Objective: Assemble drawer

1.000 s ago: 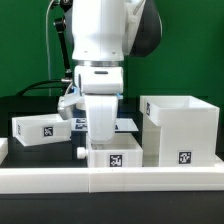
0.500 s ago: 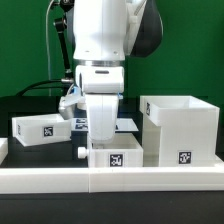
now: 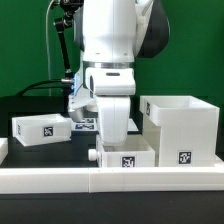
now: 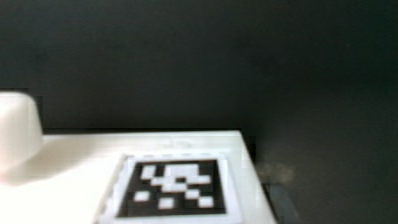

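1. The gripper (image 3: 113, 136) of the white arm reaches down at the rear of a small white plastic knobbed tray (image 3: 125, 156) that bears a black-and-white square tag. The knobbed tray sits on the black table, just behind the long white border rail (image 3: 50, 180).
2. Since a second ago, the arm and the knobbed tray have both shifted toward the exterior view's right. The tray now lies just beside the large white boxy shell (image 3: 180, 125) — whether the two touch, I cannot tell.
3. The fingertips are hidden behind the tray's wall in the exterior view. The wrist view shows only a tagged white face and a blurred white shape, so I cannot tell how wide the jaws stand or whether they clasp the wall.
4. Moving together suggests the tray is being dragged or pushed — probably lining it up with the shell. It is not yet inside.
5. The second tray (image 3: 40, 127) has stayed put, well apart at the exterior view's left.
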`<state>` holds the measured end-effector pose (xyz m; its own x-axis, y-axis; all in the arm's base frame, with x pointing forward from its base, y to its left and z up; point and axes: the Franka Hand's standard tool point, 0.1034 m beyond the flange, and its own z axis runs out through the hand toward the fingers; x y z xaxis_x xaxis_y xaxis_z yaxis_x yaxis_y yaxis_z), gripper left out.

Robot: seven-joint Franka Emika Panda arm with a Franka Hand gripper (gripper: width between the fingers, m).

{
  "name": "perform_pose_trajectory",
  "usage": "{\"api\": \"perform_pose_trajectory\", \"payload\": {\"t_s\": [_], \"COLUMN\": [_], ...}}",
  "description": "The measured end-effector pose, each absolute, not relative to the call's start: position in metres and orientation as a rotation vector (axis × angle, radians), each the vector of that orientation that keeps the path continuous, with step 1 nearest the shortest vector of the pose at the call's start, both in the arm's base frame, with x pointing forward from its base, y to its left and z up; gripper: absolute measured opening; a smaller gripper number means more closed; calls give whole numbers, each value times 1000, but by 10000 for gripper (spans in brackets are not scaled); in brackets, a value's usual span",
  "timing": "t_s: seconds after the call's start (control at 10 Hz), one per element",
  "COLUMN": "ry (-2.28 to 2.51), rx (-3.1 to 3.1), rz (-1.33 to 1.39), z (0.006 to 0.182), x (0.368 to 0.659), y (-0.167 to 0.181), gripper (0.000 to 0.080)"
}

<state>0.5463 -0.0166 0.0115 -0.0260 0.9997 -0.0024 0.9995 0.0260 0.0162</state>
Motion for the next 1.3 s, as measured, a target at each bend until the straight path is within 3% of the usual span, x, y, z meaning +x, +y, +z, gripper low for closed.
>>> {"api": "perform_pose_trajectory", "payload": {"t_s": [1.3], "ry": [2258], "rx": [2189], "rz": [-21], "z": [8], "x": [543], "y": [-16], "gripper": [41]}}
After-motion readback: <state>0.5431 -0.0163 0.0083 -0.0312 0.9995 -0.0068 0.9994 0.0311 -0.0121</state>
